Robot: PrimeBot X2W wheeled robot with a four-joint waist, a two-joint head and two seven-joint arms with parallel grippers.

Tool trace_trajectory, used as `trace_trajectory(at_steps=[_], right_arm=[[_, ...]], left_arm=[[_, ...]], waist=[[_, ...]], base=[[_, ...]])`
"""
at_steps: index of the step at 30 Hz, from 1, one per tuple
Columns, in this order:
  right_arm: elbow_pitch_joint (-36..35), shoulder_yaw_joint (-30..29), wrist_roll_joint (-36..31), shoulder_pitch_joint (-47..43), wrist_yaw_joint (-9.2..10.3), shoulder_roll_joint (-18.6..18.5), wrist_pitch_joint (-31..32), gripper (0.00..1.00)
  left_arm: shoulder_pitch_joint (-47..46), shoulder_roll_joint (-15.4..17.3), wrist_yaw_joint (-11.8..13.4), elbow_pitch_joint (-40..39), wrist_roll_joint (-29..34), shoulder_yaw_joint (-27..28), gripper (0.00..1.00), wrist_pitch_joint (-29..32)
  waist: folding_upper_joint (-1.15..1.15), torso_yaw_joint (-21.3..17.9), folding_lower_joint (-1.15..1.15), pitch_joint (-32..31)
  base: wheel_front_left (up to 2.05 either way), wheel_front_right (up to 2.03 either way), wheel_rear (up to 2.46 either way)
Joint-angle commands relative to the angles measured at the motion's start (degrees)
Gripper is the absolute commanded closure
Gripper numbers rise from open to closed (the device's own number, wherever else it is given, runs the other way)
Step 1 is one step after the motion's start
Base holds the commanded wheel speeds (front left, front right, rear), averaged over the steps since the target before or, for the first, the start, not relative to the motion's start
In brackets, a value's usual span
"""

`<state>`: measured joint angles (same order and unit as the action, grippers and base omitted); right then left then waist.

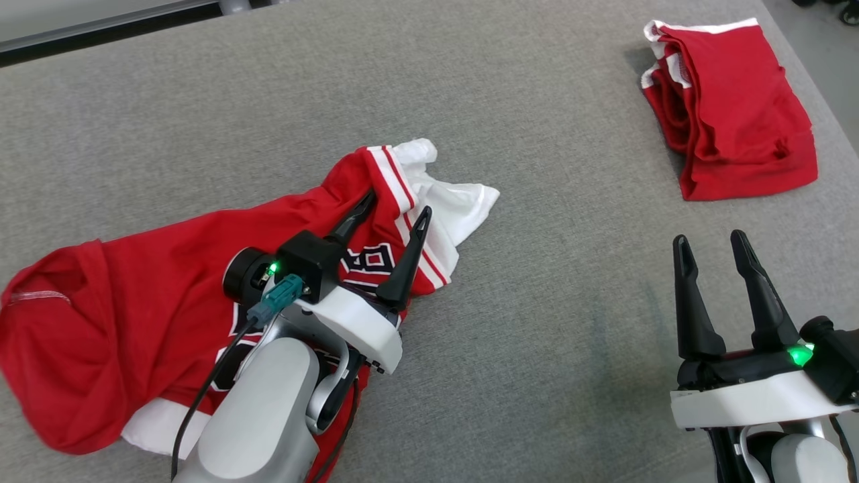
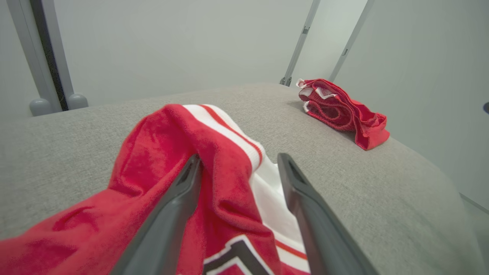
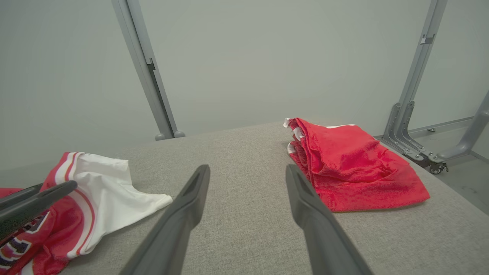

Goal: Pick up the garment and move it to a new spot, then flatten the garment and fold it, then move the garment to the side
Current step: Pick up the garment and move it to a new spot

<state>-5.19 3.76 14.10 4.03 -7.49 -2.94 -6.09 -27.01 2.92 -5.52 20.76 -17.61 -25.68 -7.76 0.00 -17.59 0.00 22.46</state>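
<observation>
**While the left pincer straddles the jersey, the right one hangs open over bare cloth**

Where the scene lies nearest the robot, the right gripper [image 1: 709,237] hovers at the near right above the grey padded table [image 1: 570,315]. Its two dark fingers are spread apart and hold nothing. In the right wrist view, plain grey surface shows between the fingers of the right gripper [image 3: 247,167]. The tips do not touch the table.

At the near left lies the jersey [image 1: 134,302], red with white trim and dark lettering. It is crumpled and spreads from the near left edge toward the middle of the table. The left gripper [image 1: 397,203] is over its far right part, jaws apart and not clamped.

In the left wrist view, a raised ridge of the jersey [image 2: 160,137] stands between the fingers of the left gripper [image 2: 240,156]. The left finger [image 2: 181,198] lies against the red fold. The right one sits close over the white striped band, though contact there is unclear. Beyond the fingertips, a white flap of the jersey [image 3: 103,183] lies flat on the table, pointing right.

Farthest off, at the far right corner, a folded red garment [image 1: 738,121] with white edging rests on the table, well apart from the jersey and both grippers.
</observation>
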Motion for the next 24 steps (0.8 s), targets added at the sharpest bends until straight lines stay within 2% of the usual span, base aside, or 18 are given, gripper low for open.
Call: trace_trajectory(at_steps=[1,6,9,16,24], right_arm=[[-0.01,-0.18,-0.15,0.67,0.0,-0.03,-0.33,0.0],[-0.25,-0.54,-1.42,0.61,0.0,-0.04,0.66,0.0],[-0.83,-0.77,-2.26,0.1,0.0,-0.05,2.02,0.0],[-2.36,-1.16,-2.89,-0.7,0.0,-1.07,4.32,0.0],[-3.15,-1.6,-2.66,-2.29,0.0,-2.31,6.57,0.0]], left_arm=[[-0.44,0.31,0.29,0.02,-0.07,0.12,0.0,-0.56],[1.71,0.54,2.01,-1.95,-0.2,1.15,0.0,-4.56],[3.85,1.8,4.51,-4.99,-0.97,4.3,0.0,-6.11],[7.63,5.19,7.72,-9.62,-2.57,11.67,0.0,-7.26],[13.12,9.03,9.04,-11.6,-3.31,17.69,0.0,-7.4]], waist=[[0.0,0.92,0.0,-0.8],[0.0,4.41,0.0,-3.46],[0.0,7.69,0.0,-5.54],[0.0,12.99,0.0,-8.28],[0.0,17.46,0.0,-11.5]], base=[[0.0,0.0,0.0],[0.0,0.0,0.0],[0.0,0.0,0.0],[0.0,0.0,0.0],[0.0,0.0,0.0]])
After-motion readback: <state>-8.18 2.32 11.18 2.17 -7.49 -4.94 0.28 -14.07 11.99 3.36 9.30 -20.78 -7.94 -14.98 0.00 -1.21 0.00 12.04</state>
